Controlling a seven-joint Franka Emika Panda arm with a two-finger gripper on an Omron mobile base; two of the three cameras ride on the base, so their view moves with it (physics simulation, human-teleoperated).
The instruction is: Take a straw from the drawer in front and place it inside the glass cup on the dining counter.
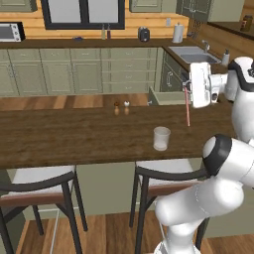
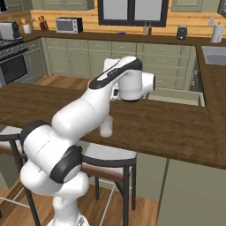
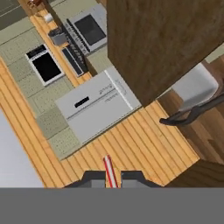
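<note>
My gripper is shut on the straw, a thin pink stick that hangs straight down from the fingers over the dining counter. The glass cup stands on that counter, lower and to the left of the straw's tip, apart from it. Behind the counter the sage-green drawer is pulled open. In the right base view my arm partly covers the glass cup, and the drawer lies beyond the counter. The hand view has the straw pinched between the fingertips.
Two small shakers sit at the counter's far edge. Two stools are tucked under its near side. A sink is set in the worktop at the back right, beside the open drawer.
</note>
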